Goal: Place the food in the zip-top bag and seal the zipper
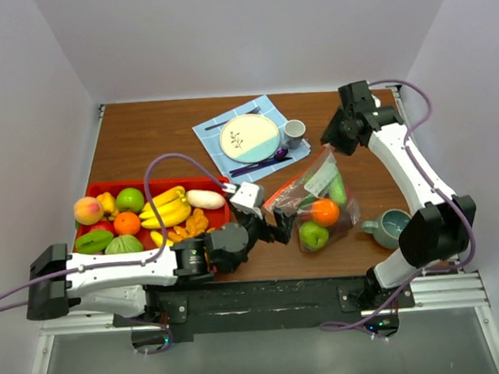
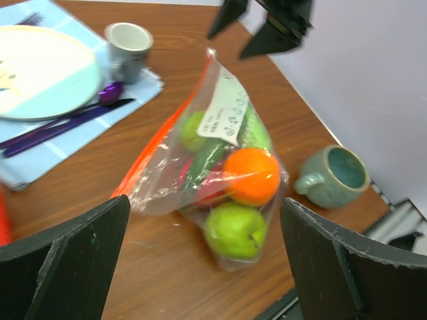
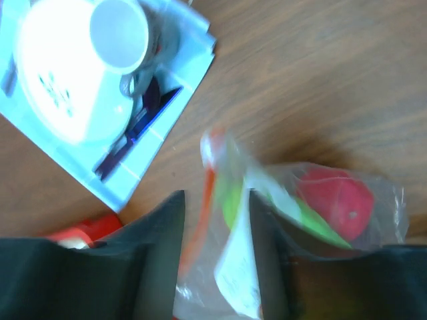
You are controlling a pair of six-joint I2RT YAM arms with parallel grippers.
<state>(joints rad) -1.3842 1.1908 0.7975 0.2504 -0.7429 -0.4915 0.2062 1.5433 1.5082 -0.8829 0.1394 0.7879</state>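
Clear zip-top bag (image 2: 223, 117) — crinkly, bulging | orange (image 2: 251, 177), green apple (image 2: 235, 230) inside

The left gripper (image 2: 205, 223) hangs high over the bench (image 2: 167, 267), jaws wide apart, clasping nothing. Beyond them lies the bag (image 2: 220, 133), its orange-red zipper (image 2: 153, 148) along one side. Inside show an orange (image 2: 251, 175), a green apple (image 2: 235, 230) and a cucumber (image 2: 205, 160). A mug (image 2: 333, 177) stands by the bench's edge. The right gripper (image 2: 228, 45) hangs over the bag's far corner, jaws parted. A cup (image 2: 128, 47), plate (image 2: 40, 73) and cutlery (image 2: 67, 123) rest on a napkin (image 2: 40, 160).
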